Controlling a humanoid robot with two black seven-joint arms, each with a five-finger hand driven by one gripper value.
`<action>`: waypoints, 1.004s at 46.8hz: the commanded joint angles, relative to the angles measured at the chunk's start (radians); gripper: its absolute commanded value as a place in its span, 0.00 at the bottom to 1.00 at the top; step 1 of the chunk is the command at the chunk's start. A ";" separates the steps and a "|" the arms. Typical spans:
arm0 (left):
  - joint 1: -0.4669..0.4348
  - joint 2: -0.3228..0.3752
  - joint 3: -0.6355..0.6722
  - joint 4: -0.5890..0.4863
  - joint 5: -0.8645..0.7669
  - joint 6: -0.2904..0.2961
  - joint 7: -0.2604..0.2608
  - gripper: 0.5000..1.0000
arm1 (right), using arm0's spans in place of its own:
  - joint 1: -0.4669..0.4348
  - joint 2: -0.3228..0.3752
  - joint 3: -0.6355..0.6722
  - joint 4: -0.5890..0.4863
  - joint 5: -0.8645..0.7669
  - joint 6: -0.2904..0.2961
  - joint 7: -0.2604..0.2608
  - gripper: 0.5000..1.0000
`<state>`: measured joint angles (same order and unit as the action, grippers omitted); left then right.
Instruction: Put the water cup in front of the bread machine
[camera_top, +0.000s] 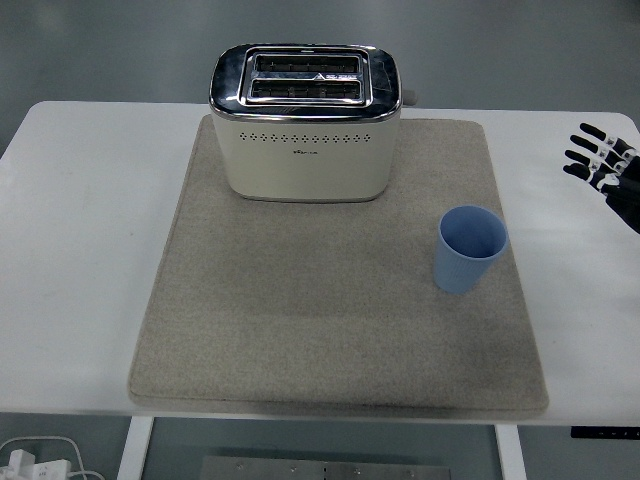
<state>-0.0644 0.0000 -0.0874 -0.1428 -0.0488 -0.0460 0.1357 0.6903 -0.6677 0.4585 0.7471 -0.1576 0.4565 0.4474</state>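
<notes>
A light blue water cup (470, 248) stands upright and empty on the right part of the beige mat (330, 320). The cream bread machine (305, 120) with a chrome top sits at the mat's far edge, to the left of and behind the cup. My right hand (603, 165) shows only at the right edge of the view, fingers spread and holding nothing, well to the right of the cup and apart from it. My left arm does not show.
The white table (80, 230) runs under the mat, with bare strips on both sides. A white power strip with cable (30, 462) lies on the floor below the near left corner.
</notes>
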 joint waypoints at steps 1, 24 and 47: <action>0.000 0.000 0.002 -0.001 0.000 0.000 -0.001 1.00 | -0.026 -0.029 -0.001 0.015 0.000 0.019 0.019 0.86; 0.000 0.000 0.000 -0.003 0.001 -0.005 -0.001 1.00 | -0.192 -0.090 -0.008 0.130 -0.134 0.093 0.163 0.86; 0.000 0.000 0.000 -0.003 0.001 -0.005 -0.001 1.00 | -0.250 -0.089 0.002 0.241 -0.223 0.019 0.163 0.85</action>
<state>-0.0645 0.0000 -0.0874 -0.1471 -0.0475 -0.0505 0.1352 0.4404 -0.7563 0.4592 0.9699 -0.3805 0.4966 0.6109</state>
